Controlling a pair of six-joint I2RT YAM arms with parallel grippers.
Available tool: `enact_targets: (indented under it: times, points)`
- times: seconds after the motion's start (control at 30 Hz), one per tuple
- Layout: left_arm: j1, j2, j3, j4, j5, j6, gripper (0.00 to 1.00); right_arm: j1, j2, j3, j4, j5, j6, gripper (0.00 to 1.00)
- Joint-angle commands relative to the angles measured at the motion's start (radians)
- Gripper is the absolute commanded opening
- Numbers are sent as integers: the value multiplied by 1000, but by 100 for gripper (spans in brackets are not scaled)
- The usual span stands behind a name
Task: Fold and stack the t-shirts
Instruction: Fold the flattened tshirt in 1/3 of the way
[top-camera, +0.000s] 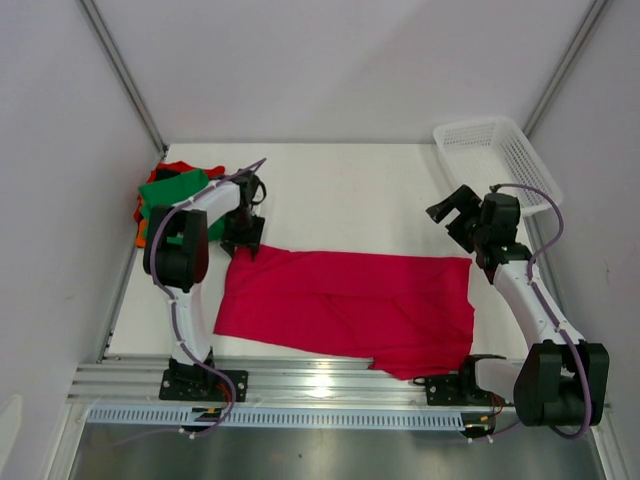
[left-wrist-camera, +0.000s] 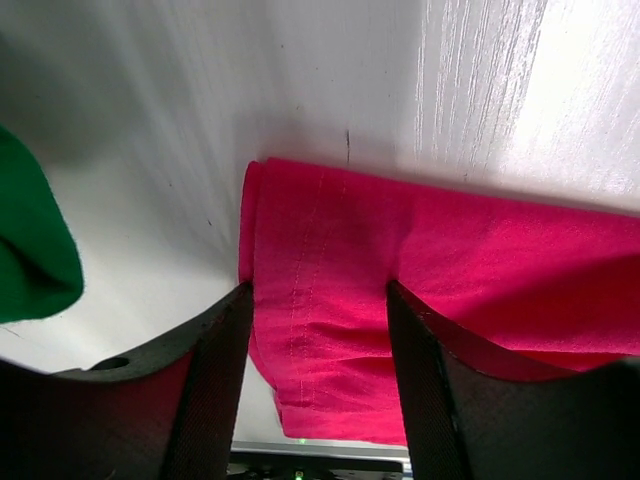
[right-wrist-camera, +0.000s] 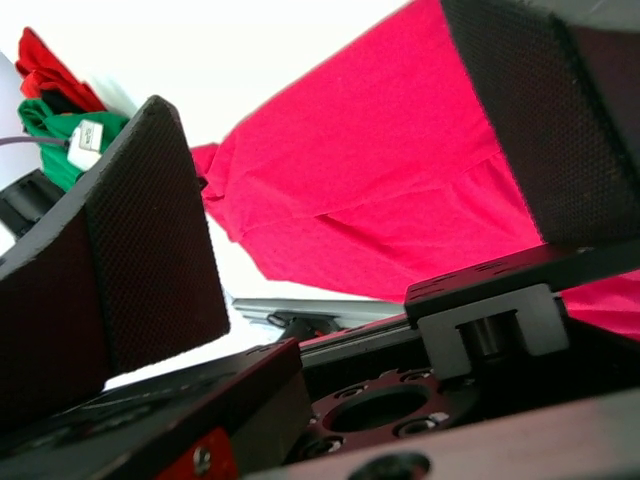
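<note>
two open pincers (top-camera: 243, 238) (top-camera: 452, 208), left astride t-shirt (top-camera: 350, 300)

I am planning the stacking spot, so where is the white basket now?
In the top view, the white basket sits at the far right corner of the table, just beyond the right gripper and apart from the crimson t-shirt.
</note>
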Motion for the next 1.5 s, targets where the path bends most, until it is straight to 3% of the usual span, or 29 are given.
enact_targets:
  times: [0.0, 0.17, 0.83, 1.17, 1.33, 1.47]
  points:
    - [2, 37, 36, 5, -31, 25, 58, -1, 10, 47, 27, -16, -25, 99]
    - [4, 48, 47, 8, -89, 19, 56, -2, 7, 38, 28, -14, -21, 99]
    - [22, 231, 409, -100, -212, 17, 61, -2, -25, 75, -18, 22, -56, 99]
    - [70, 291, 501, -113, -174, 16, 61, -4, -39, 81, -44, 39, -70, 99]
    - [71, 217, 480, -144, -199, -3, 60, -4, -62, 62, -47, 41, -62, 99]
    - [71, 40, 386, -117, -162, -9, 62, -4, -91, 36, -49, 35, -48, 100]
